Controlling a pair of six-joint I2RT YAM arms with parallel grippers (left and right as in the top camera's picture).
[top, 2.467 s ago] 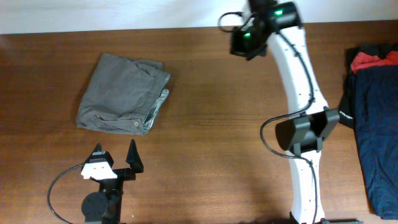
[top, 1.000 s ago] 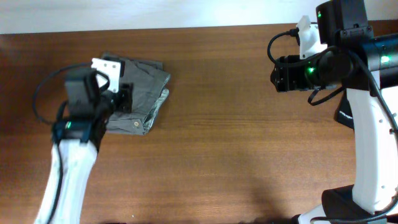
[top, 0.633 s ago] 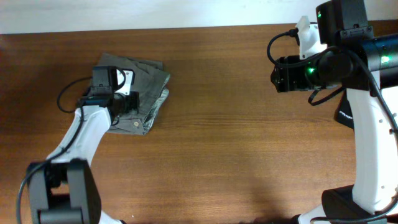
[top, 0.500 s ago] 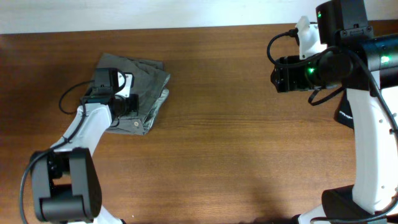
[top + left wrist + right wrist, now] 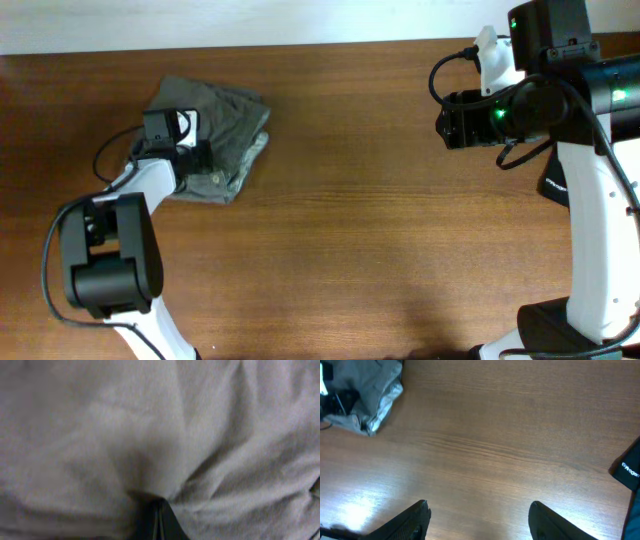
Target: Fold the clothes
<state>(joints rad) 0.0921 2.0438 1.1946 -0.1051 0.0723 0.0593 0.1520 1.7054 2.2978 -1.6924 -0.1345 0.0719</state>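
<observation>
The olive-grey garment (image 5: pixel 228 120) of the clothes lies bunched on the wooden table (image 5: pixel 350 250) at the far left. My left gripper (image 5: pixel 198 160) sits on its near part, shut on a pinch of the cloth. In the left wrist view the grey fabric (image 5: pixel 150 435) fills the frame and the dark jaws (image 5: pixel 158 517) meet at the bottom under a raised fold. My right gripper (image 5: pixel 458 120) hangs high over bare table at the right, open and holding nothing (image 5: pixel 479 512). From there the garment (image 5: pixel 367 400) shows at the upper left. The navy and black clothes show partly at the right edge.
My right arm's white links (image 5: pixel 590 230) cover the table's right side in the overhead view. A black labelled piece of clothing juts into the right wrist view. The table's far edge meets a white wall (image 5: pixel 300 20).
My left gripper came down onto the garment and shut on it. The cloth has bunched and shifted slightly up and to the left. The right arm has risen and moved across, and its gripper has opened.
</observation>
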